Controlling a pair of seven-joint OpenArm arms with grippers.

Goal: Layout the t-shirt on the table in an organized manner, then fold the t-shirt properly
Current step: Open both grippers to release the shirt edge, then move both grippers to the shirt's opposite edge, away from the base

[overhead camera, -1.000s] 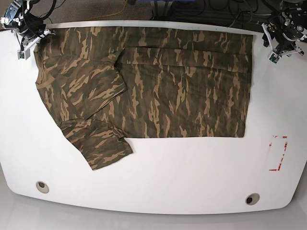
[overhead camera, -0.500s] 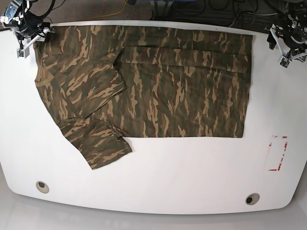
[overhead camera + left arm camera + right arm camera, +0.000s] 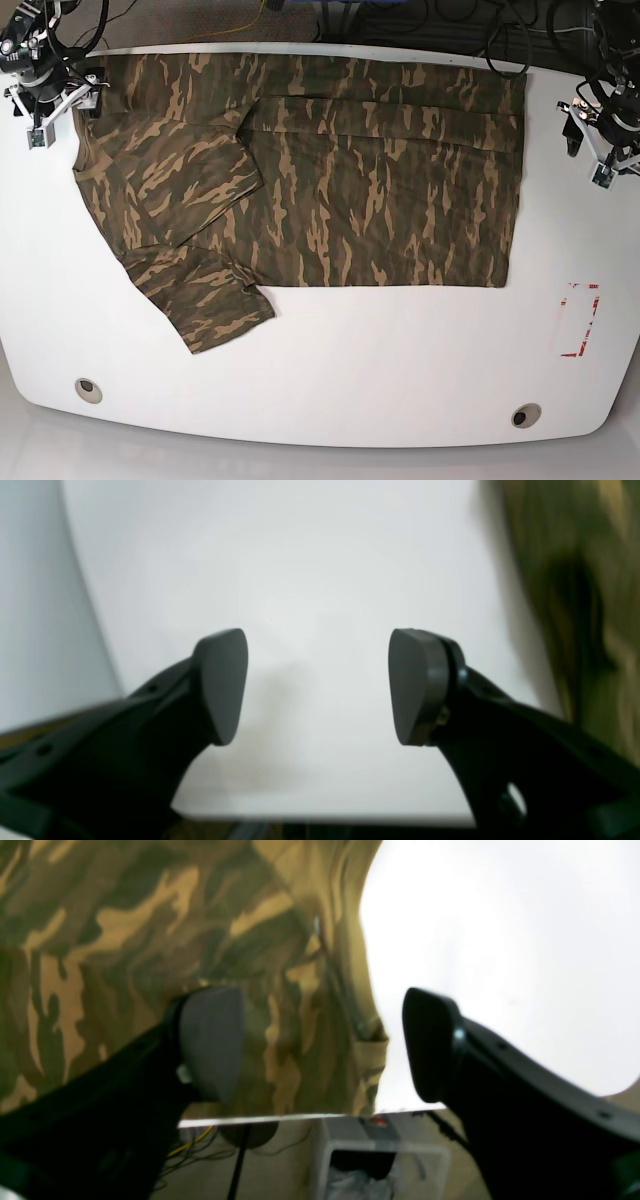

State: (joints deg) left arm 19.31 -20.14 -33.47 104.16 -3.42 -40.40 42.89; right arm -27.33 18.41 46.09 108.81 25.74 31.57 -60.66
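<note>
The camouflage t-shirt (image 3: 310,180) lies spread across the far half of the white surface (image 3: 400,350), its long body running left to right and its far edge close to the surface's far rim. At the left end a sleeve is folded in over the chest, and a second sleeve (image 3: 205,300) sticks out toward the near side. A red-marked rectangle (image 3: 580,320) sits near the right edge, well apart from the cloth, and two round grommet holes (image 3: 88,388) lie close to the near edge.

The right hand (image 3: 322,1045) hangs over the shirt's far-left corner with its two pads spread wide and nothing between them. The left hand (image 3: 317,685) is over bare surface just right of the shirt's right edge, its pads also parted and empty; the blurred cloth shows at the side of its view.
</note>
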